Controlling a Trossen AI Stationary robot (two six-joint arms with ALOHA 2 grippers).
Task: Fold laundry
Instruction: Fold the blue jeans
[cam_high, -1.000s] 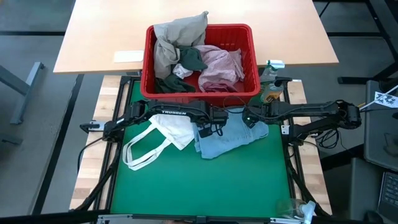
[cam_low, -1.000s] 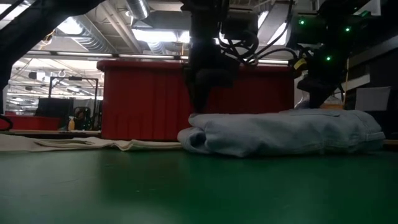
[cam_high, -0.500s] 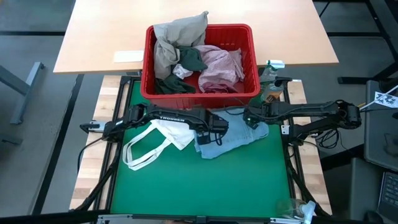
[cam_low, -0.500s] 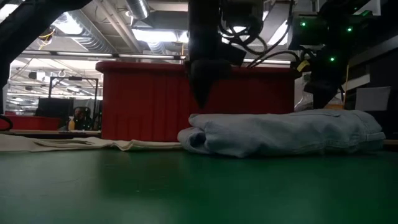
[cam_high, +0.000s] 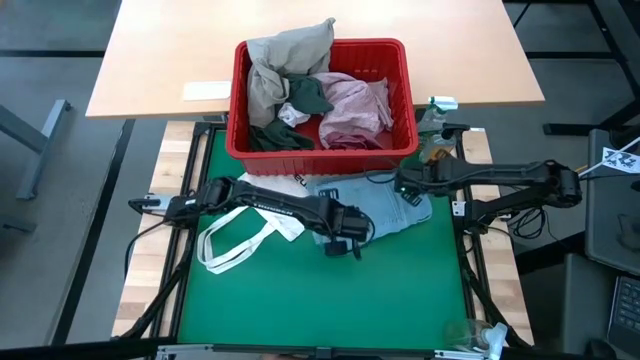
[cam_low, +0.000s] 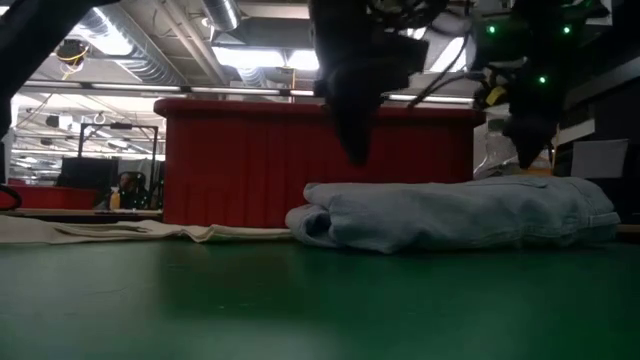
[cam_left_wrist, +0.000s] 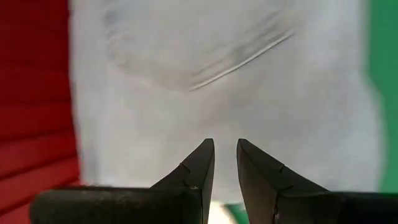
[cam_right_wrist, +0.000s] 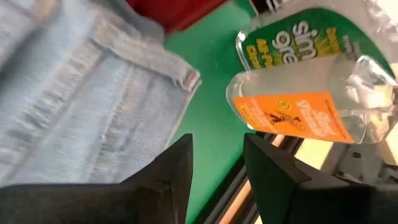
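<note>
1. A folded light blue garment (cam_high: 375, 212) lies on the green table (cam_high: 300, 300), just in front of the red basket (cam_high: 322, 148).
2. The basket holds beige, dark grey-green and mottled pink laundry (cam_high: 310, 95).
3. The left gripper (cam_high: 345, 243) hangs above the garment's near left edge, jaws slightly parted and holding nothing.
4. The right gripper (cam_high: 405, 190) is over the garment's far right corner, beside a spray bottle (cam_right_wrist: 317, 81); its jaws are apart and empty.
5. A white tote bag (cam_high: 250, 225) lies to the left.
</note>
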